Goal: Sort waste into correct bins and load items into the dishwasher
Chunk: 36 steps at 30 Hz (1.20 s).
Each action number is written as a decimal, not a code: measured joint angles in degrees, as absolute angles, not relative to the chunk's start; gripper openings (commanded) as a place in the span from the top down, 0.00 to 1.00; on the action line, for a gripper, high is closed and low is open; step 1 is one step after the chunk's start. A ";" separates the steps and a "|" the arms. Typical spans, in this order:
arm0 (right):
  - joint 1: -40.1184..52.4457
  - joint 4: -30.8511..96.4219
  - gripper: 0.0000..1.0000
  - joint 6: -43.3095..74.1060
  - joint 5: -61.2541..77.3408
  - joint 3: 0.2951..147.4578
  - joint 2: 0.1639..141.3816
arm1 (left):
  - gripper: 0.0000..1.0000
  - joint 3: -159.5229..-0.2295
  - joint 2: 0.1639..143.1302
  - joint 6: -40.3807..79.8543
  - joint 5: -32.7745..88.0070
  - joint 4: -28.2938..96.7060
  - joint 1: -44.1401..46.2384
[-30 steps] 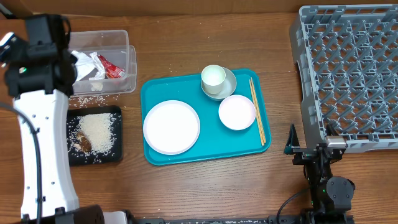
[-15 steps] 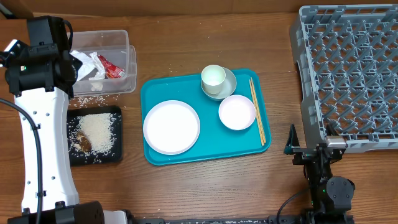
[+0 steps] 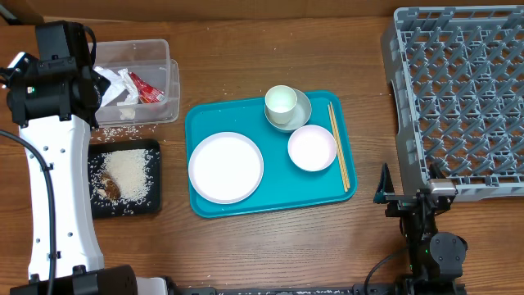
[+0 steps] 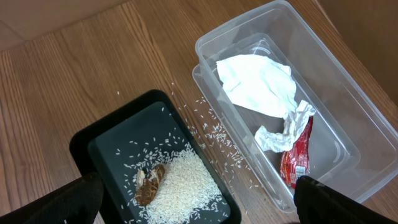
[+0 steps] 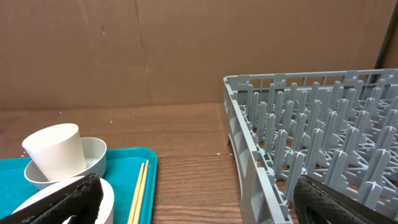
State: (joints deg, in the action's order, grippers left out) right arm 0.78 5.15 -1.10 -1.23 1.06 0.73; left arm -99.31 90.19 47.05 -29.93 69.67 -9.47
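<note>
We judge sorting done and loading next: the large grey pegged plastic rack (image 3: 458, 90) is empty, on the teal rectangular tray (image 3: 278, 184) lies the round white plate (image 3: 226, 167), in the clear plastic tub (image 4: 336, 99) the crumpled white napkin (image 4: 258, 84). Our left gripper (image 4: 199, 202) and right gripper (image 5: 193, 202) hang spread, holding nothing; one must reach the plate

A brown wood-grain table (image 3: 270, 246) stands evenly lit before a plain brown cardboard wall (image 5: 155, 50).
</note>
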 measured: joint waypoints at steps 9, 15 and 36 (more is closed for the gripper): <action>0.78 5.15 0.00 -1.10 -1.26 1.06 0.73 | 0.00 -99.31 90.19 47.05 -29.74 69.67 -9.47; 0.78 5.10 0.00 -1.10 -1.26 1.06 0.73 | 0.00 -99.31 90.19 47.03 -29.74 69.67 -9.47; 0.75 -3.44 0.00 71.79 55.70 1.06 0.73 | 0.00 -99.31 90.19 47.05 -29.52 69.69 -9.47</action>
